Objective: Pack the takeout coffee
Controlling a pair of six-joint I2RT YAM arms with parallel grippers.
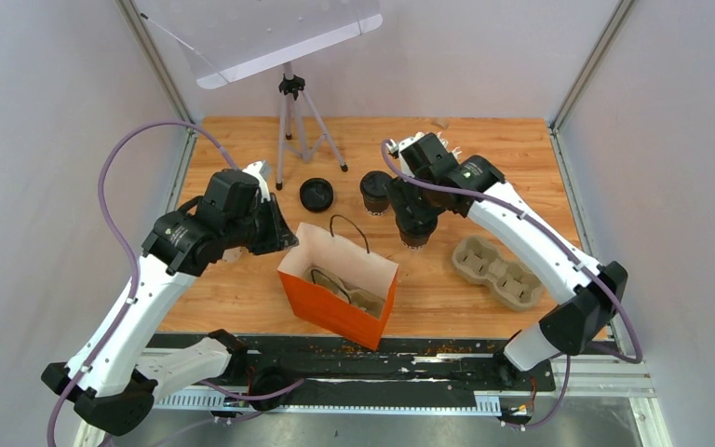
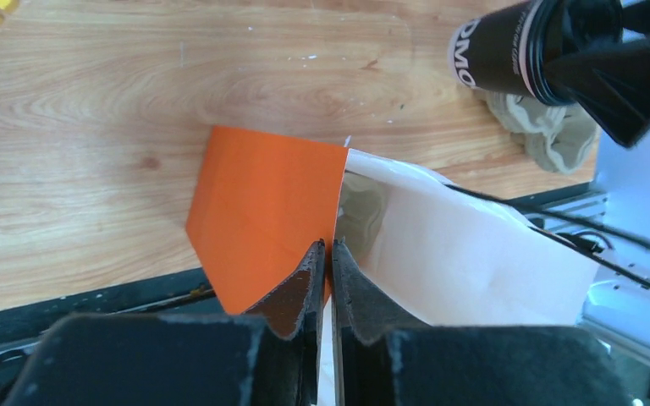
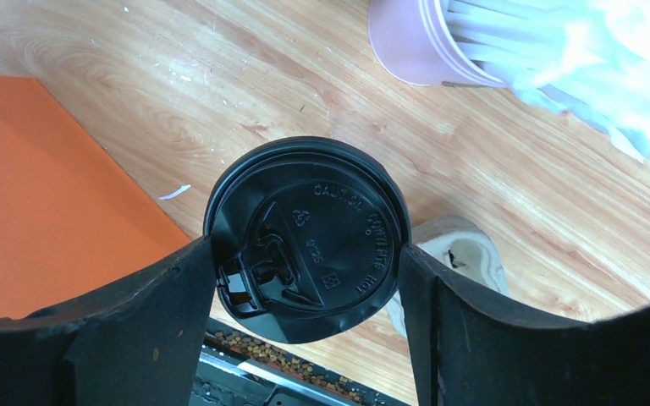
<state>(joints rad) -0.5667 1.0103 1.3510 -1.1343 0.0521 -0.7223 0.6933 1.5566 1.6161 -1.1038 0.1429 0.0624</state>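
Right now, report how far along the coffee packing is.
Done: the left gripper pinches the rim of the orange bag, holding it open. In hand: the right gripper clamps a lidded cup beside the bag. Left: that cup is not in the bag yet, and a second cup and a loose black lid sit on the table.

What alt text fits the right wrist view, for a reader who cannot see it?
Seen from above, the right tool grips a black-lidded takeout cup, one finger on each side of the lid. An orange paper bag sits at left and a pink cup of white straws at upper right, on a wooden table.
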